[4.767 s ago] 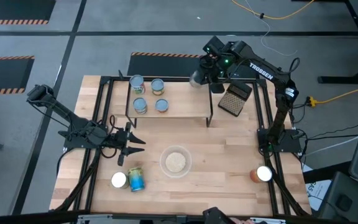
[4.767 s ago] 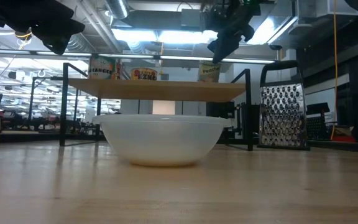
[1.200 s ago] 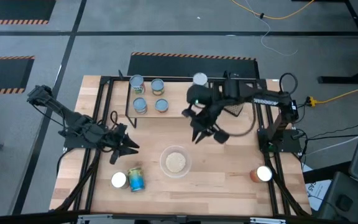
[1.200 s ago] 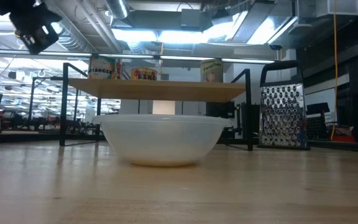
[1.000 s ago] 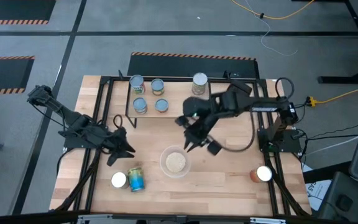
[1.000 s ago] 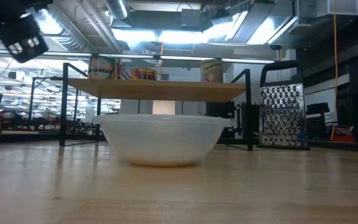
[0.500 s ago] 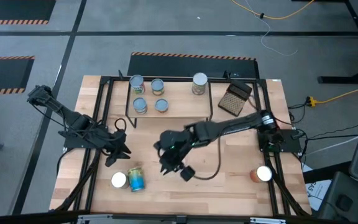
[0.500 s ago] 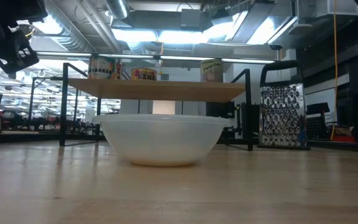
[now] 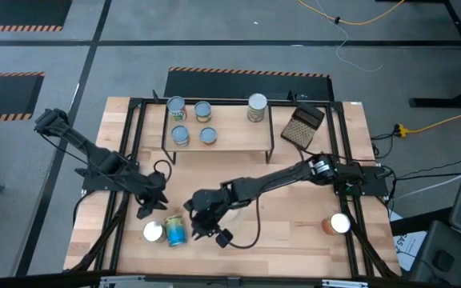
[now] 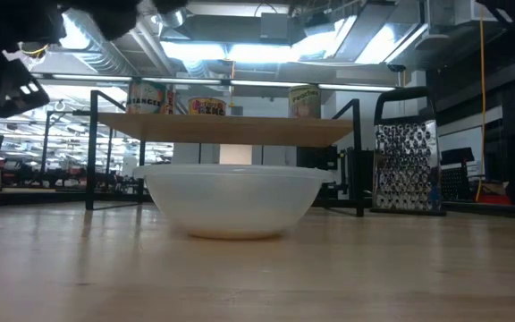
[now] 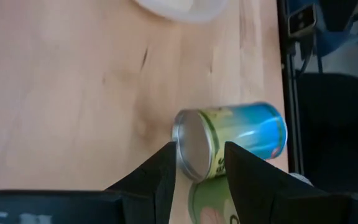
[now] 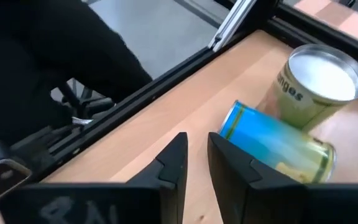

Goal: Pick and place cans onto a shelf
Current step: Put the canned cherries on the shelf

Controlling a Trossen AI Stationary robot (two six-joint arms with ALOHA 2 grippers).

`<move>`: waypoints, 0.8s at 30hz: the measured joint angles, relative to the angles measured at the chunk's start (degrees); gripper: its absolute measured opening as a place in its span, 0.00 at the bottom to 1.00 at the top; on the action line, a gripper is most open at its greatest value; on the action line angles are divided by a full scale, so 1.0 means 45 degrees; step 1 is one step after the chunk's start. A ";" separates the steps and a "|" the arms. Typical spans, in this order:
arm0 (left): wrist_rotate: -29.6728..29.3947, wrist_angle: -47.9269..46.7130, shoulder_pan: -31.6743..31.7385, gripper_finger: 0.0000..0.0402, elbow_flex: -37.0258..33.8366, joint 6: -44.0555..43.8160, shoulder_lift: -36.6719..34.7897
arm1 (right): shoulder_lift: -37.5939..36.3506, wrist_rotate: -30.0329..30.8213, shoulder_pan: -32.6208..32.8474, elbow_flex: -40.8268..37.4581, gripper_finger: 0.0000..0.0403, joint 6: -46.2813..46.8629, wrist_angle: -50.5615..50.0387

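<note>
Several cans stand upright on the light-wood shelf at the table's far side. A blue-green can lies on its side near the front left, beside an upright white-topped can. Another white-topped can stands at the near right. My left gripper is open just above and far of the lying can, whose metal end shows between its fingers. My right gripper reaches across the table; its fingers, a narrow gap apart, point at the lying can.
A clear bowl of pale grains sits mid-table, mostly under my right arm in the high view. A dark grid-patterned grater leans at the far right. A black metal frame runs along the table's edges.
My right gripper has swung from beside the shelf toward the table's near left, passing over the bowl, and now points at the lying can. My left gripper has come down a little toward the near edge. The can at the shelf's right end, tilted in my right gripper before, now stands upright there; the other cans have not moved.
</note>
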 joint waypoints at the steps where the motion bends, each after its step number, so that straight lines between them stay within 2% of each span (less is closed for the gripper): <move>1: 0.0157 0.0025 0.0000 0.32 0.0000 -0.0007 0.0146 | 0.0107 0.0008 0.0007 0.0000 0.17 0.0003 0.0219; 11: 0.1535 0.0803 0.0000 0.32 0.0000 -0.0053 0.1596 | 0.1147 -0.0022 0.0214 0.0000 0.17 -0.0141 0.0922; 24: 0.1895 0.1810 0.0000 0.32 0.0000 -0.0055 0.3067 | 0.1815 -0.0016 0.0340 0.0000 0.17 -0.0145 0.2213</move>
